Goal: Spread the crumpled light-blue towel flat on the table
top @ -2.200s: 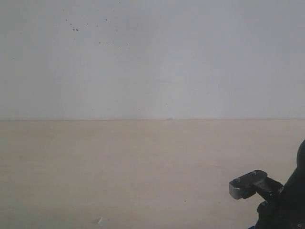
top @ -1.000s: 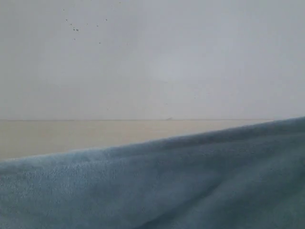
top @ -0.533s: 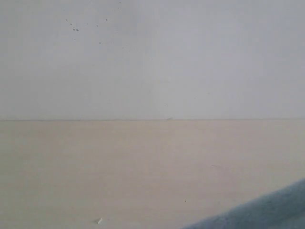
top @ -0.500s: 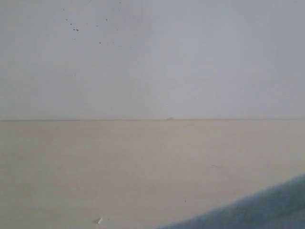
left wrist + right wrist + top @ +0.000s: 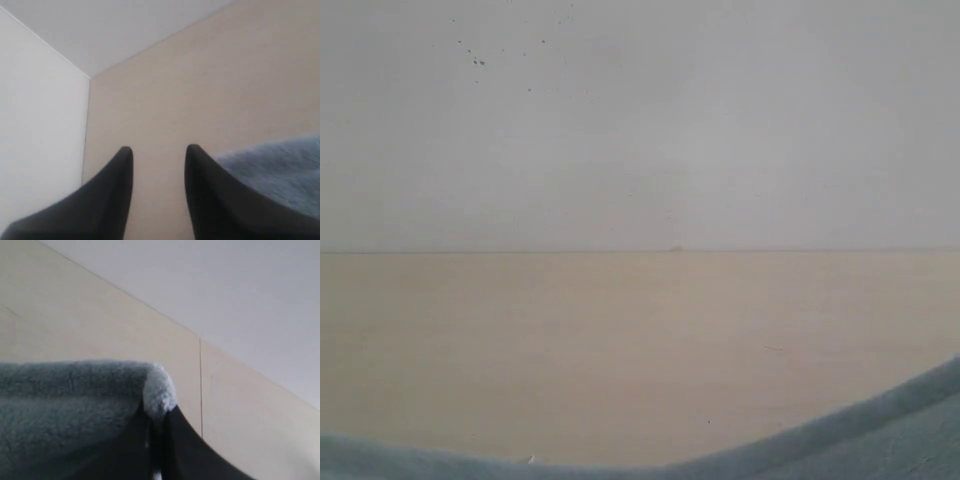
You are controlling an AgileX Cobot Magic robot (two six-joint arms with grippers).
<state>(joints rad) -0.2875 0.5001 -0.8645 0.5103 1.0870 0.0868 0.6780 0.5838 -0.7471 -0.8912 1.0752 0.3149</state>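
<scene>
No text, labels, brand names or nos. legible in any view. Plain: towel (image 5: 910, 440), tabletop (image 5: 620, 340) & wall (image 5: 720, 130); wall's dark specks (image 5: 478, 61) aren't chars.

The towel (image 5: 895, 440) is soft cloth with a fluffy terry pile. Its nap is fleecy and a little rough, without any shine, and in the right wrist view its corner looks thick and woolly. The surface (image 5: 620, 350) looks like pale wood or wood laminate, smooth and matt, with very faint grain. The wall (image 5: 640, 130) at its far edge is plain and matt. The left gripper (image 5: 159, 150) and the right gripper (image 5: 158, 412) have black, smooth, dull fingers, like plastic or rubber.
</scene>
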